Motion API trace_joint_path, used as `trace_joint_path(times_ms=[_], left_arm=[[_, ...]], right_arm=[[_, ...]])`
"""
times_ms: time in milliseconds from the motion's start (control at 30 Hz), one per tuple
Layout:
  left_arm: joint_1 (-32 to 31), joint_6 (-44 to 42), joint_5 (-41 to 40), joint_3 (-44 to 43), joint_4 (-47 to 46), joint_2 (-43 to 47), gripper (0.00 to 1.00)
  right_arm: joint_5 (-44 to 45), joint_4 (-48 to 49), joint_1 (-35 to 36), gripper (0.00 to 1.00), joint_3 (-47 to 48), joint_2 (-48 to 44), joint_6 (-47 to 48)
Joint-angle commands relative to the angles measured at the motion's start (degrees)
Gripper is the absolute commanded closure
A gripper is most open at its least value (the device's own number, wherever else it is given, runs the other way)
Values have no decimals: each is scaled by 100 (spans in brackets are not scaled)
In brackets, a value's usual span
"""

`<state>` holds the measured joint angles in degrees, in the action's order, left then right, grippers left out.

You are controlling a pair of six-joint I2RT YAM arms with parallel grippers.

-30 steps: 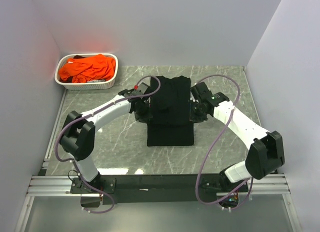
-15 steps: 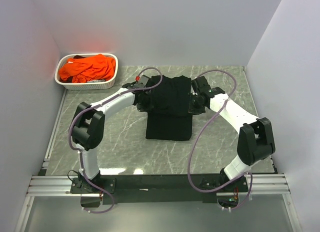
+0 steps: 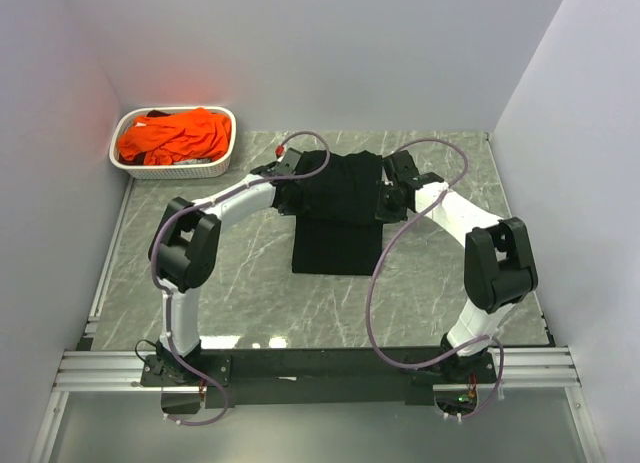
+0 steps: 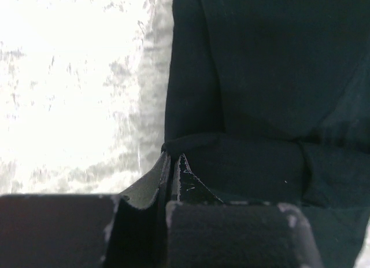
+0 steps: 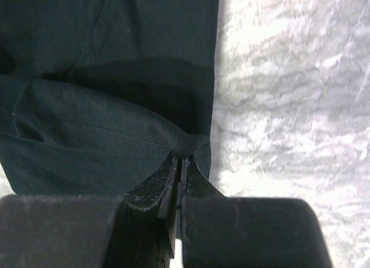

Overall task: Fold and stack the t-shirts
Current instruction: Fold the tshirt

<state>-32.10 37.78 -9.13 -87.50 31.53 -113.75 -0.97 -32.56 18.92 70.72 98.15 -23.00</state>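
Observation:
The black t-shirt [image 3: 340, 208] lies on the marble table [image 3: 240, 273] at the middle back, its far part lifted and doubled over the near part. My left gripper [image 3: 287, 196] is shut on the shirt's left edge; the left wrist view shows its jaws closed on a black fold [image 4: 191, 143]. My right gripper [image 3: 386, 201] is shut on the right edge; in the right wrist view the fingers pinch a hemmed fold [image 5: 185, 143]. The orange t-shirts [image 3: 178, 135] lie heaped in the basket.
A white latticed basket [image 3: 170, 169] stands at the back left corner of the table. White walls close in the back and both sides. Purple cables loop from both arms.
Both grippers have moved toward the back of the table with the shirt's edges in them. The shirt's visible length has shortened as its lifted part folds over.

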Motion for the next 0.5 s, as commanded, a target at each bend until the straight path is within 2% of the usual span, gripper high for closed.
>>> trace_joint_path(times_ms=[0,133,200,233,267,300,333,400,467], left_arm=[[72,-183,-370,-162,-314,-138,99],[90,-131,-424,-74,-507,-252,99],[98,-104,-397,-91,-525,-314,92],[98,-69,-380,-91,-542,-349,88],[98,-25,-432,-100,-534,-349,79],[98,10,-467,-74,-516,-332,74],[90,71,-476,-39,-534,-227,65],[90,133,-520,101,-577,62,57],[90,203,-564,207,-595,309,47]], right_arm=[[115,416,-81,100,65,160,6],[115,592,-99,97,91,354,33],[115,654,-99,93,91,442,24],[115,671,-99,90,91,459,24],[106,680,-99,90,100,477,59],[115,654,-99,89,117,460,77],[115,628,-99,83,109,329,120],[-26,663,-99,74,39,109,121],[0,689,-90,69,-49,-276,138]])
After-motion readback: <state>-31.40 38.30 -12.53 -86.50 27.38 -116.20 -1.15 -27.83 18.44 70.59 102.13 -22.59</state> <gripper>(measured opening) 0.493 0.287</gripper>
